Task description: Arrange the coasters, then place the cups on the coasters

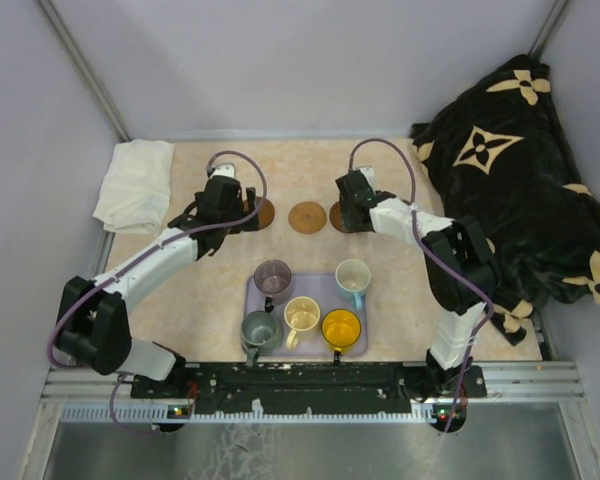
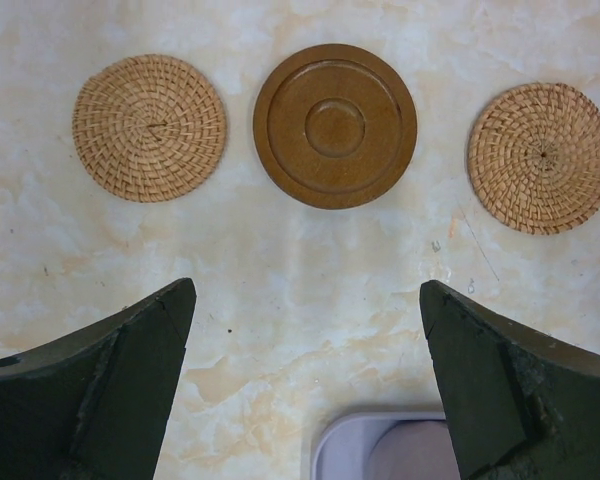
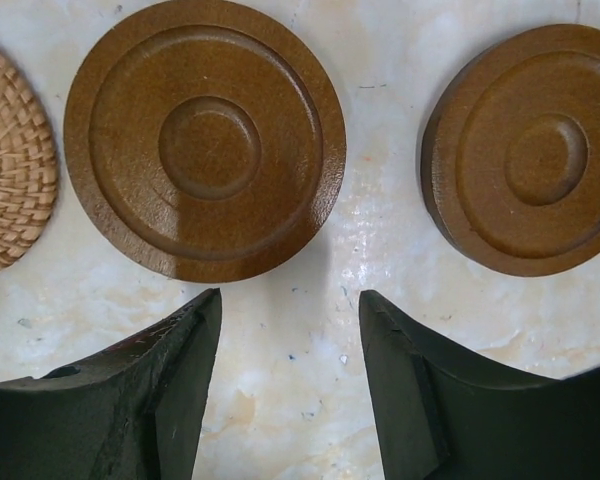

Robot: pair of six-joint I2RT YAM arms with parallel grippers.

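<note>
A row of coasters lies on the marble tabletop. In the left wrist view they are a woven tan one [image 2: 150,127], a brown one [image 2: 335,125] and another woven one [image 2: 541,157]. The right wrist view shows a woven edge [image 3: 10,160] and two brown coasters [image 3: 205,140] [image 3: 525,150]. My left gripper [image 2: 307,290] [image 1: 238,215] hangs open over bare table, short of the row. My right gripper [image 3: 290,300] [image 1: 352,215] is open and empty too. The cups stand on the lavender tray [image 1: 313,288]: purple-grey [image 1: 273,277], white [image 1: 353,277], cream [image 1: 302,315], yellow-orange [image 1: 341,328], grey-green [image 1: 260,330].
A folded white cloth [image 1: 135,185] lies at the back left. A black blanket with cream flower marks [image 1: 520,190] is heaped along the right side. Grey walls close in the table on three sides.
</note>
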